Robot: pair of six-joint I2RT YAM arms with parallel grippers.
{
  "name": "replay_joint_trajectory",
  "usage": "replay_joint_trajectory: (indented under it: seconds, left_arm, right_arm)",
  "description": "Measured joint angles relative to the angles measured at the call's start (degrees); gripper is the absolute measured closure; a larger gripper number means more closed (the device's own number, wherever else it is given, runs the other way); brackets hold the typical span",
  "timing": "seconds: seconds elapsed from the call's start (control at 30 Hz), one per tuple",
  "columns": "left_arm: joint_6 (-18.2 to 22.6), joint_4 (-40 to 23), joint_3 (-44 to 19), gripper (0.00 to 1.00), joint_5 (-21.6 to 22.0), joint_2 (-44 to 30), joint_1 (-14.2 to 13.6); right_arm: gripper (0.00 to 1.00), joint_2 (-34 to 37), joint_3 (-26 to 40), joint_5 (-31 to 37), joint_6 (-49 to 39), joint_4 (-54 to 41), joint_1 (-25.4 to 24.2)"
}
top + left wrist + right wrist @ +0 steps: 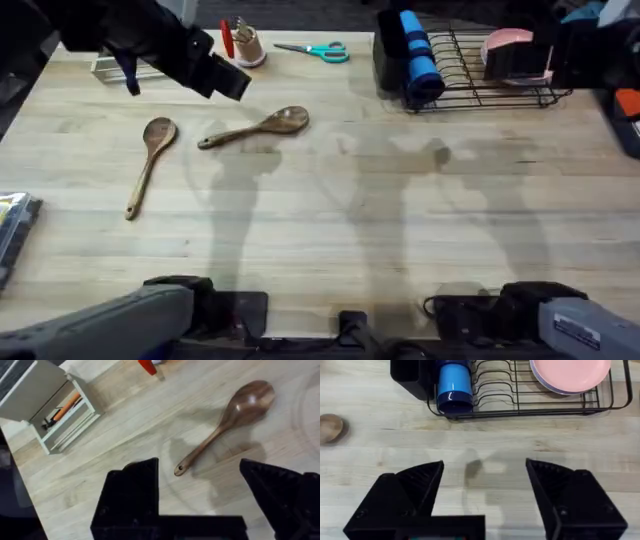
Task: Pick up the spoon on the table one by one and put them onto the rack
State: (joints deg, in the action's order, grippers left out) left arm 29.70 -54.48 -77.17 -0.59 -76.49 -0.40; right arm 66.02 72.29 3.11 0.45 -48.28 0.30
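Left gripper (200, 492) spread wide, empty; wooden spoon (230, 420) handle tip just ahead between jaws, flat on table (125, 425). Right gripper (485, 490) open, rack (530, 407) ahead. Risk: slim handle skidding sideways if closing off-centre.

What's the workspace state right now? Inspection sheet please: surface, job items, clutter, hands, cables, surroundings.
Surface: light wooden table, arm shadows across the middle.
Job's things: two wooden spoons lying flat, left spoon and right spoon, apart from each other; black wire rack at the far right, no spoon in it.
Clutter: blue cylinder and pink plates in the rack; teal scissors; white open box.
Hands: left hand open above the right spoon's handle end; right hand open over bare table near the rack.
Cables: black ones along the near table edge, by the arm mounts.
Surroundings: dark, nothing clear.
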Motion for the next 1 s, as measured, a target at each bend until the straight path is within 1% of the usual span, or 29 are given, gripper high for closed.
replay_joint_trajectory:
  seconds: [0.37, 0.5, 0.67, 0.8, 1.0]
  left_arm:
    - [1.8, -0.4, 0.0, 0.007, 0.0, -0.6, 0.0]
    - [3.3, -0.4, -0.1, 0.008, 0.0, -1.7, 0.0]
    - [4.3, -0.6, -0.2, 0.007, 0.0, -6.4, 0.0]
    - [4.6, -2.2, -0.2, 0.007, 0.0, -11.0, 0.0]
    - [4.6, -2.3, -0.2, 0.008, -0.1, -17.1, 0.0]
  right_arm:
    - [0.005, 0.0, 0.0, 0.0, 0.0, -0.2, 0.0]
    - [0.005, 0.0, 0.0, 0.0, 0.0, -0.2, 0.0]
    - [0.005, 0.0, 0.0, 0.0, 0.0, -0.2, 0.0]
    - [0.005, 0.0, 0.0, 0.0, 0.0, -0.2, 0.0]
    - [0.005, 0.0, 0.0, 0.0, 0.0, -0.2, 0.0]
